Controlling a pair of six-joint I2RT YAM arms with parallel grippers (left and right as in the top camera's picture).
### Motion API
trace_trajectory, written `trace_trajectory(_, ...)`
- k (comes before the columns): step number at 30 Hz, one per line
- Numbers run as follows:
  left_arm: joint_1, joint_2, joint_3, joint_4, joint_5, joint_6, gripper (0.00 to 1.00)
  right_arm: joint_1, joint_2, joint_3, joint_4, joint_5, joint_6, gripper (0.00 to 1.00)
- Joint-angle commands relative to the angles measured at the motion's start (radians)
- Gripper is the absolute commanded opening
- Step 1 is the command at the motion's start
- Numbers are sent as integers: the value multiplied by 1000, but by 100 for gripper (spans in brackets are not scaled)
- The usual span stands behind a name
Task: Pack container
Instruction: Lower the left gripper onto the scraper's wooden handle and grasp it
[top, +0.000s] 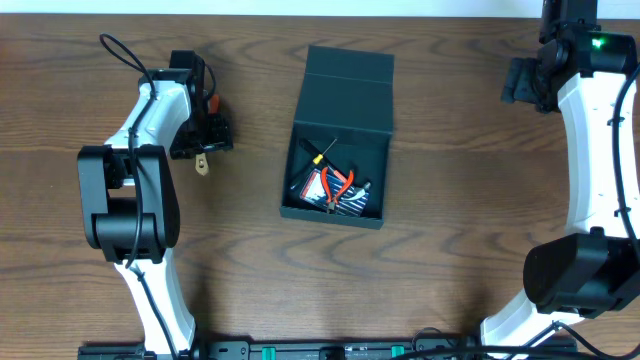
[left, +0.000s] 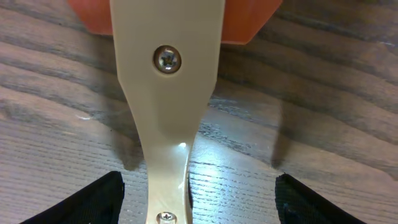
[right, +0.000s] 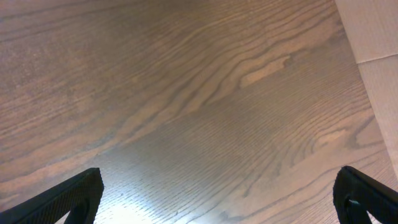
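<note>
Cream handle (left: 168, 124) with two screws fills the left wrist view, lying on the wood table (right: 186, 93) with an orange part (left: 249, 18) at its far end. It runs between the fingers (left: 93, 199) of the left gripper (left: 199, 202), which stand wide on either side with bare wood showing between each and the handle. At the far right edge, the right gripper (right: 217, 199) hangs spread wide over bare wood. Mid-table, well apart from both, sits the container (top: 330, 213), lid folded back, with red pliers (top: 335, 185) and other small tools inside.
</note>
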Motion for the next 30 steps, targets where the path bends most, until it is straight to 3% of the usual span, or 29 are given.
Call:
trace_trajectory(1,3,13,-8,2,6,18,76,-2,-5,14,-1,13,8,99)
trace_trajectory(30,6,13,-36,16,-9,17,73,-2,-5,14,-1,13,8,99)
